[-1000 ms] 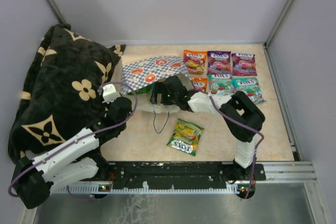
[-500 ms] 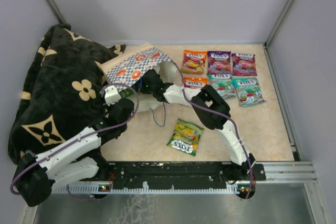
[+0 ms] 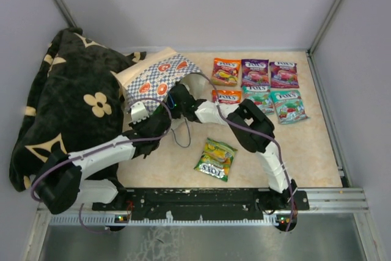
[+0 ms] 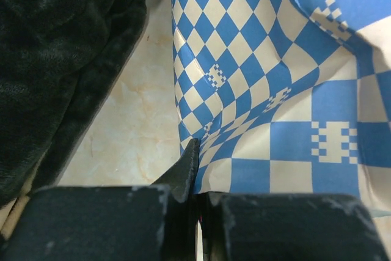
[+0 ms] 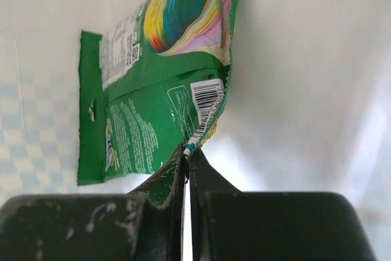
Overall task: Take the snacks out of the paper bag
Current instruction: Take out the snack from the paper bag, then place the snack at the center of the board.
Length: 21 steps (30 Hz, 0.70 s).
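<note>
The paper bag (image 3: 157, 76) lies tilted against the blanket, its mouth facing right. My left gripper (image 3: 139, 109) is shut on its blue-white checkered lower edge (image 4: 275, 120), which runs in between the fingertips (image 4: 189, 162). My right gripper (image 3: 174, 99) reaches into the bag's mouth. In the right wrist view it (image 5: 188, 153) is shut on the barcode corner of a green snack packet (image 5: 153, 96) inside the white interior. Several snacks lie in rows at the back right (image 3: 255, 73). One green-yellow packet (image 3: 215, 158) lies alone near the front.
A black floral blanket (image 3: 73, 102) is heaped along the left side, touching the bag. Grey walls and metal rails (image 3: 327, 108) bound the beige table. The bag's blue string handle (image 3: 183, 136) trails onto the table between the arms.
The right gripper pushed deeper into the bag and shut on the green packet. The left arm came down and the bag shifted left and tilted up against the blanket.
</note>
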Available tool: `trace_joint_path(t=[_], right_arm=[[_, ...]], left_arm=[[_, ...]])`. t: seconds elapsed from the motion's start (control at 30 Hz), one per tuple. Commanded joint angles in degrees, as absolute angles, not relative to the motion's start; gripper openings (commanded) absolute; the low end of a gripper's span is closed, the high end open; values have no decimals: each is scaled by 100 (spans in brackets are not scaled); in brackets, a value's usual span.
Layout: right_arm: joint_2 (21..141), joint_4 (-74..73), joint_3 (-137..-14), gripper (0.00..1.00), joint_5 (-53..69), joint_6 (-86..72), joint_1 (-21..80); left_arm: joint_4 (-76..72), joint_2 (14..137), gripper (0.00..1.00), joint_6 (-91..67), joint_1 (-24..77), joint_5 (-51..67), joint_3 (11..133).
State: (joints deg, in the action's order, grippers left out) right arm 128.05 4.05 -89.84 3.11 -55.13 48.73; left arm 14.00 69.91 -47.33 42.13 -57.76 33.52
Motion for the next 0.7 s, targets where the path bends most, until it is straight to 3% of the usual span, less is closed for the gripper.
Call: trace_joint_path(t=[0.0, 0.3, 0.5, 0.67], right_arm=[[11759, 320, -8335, 0, 1399, -6042, 4949], [10096, -664, -6527, 0, 2609, -5140, 4960], [8758, -2185, -5957, 0, 2321, -4293, 4962], [7789, -2215, -5795, 0, 2955, -3984, 4962]], left_arm=[[1624, 7536, 0, -5342, 4228, -6272, 4037], [1410, 8056, 0, -4971, 4219, -6622, 4696], [1050, 8029, 0, -4474, 4211, -6718, 4611], [881, 8200, 0, -4143, 4167, -6844, 4574]])
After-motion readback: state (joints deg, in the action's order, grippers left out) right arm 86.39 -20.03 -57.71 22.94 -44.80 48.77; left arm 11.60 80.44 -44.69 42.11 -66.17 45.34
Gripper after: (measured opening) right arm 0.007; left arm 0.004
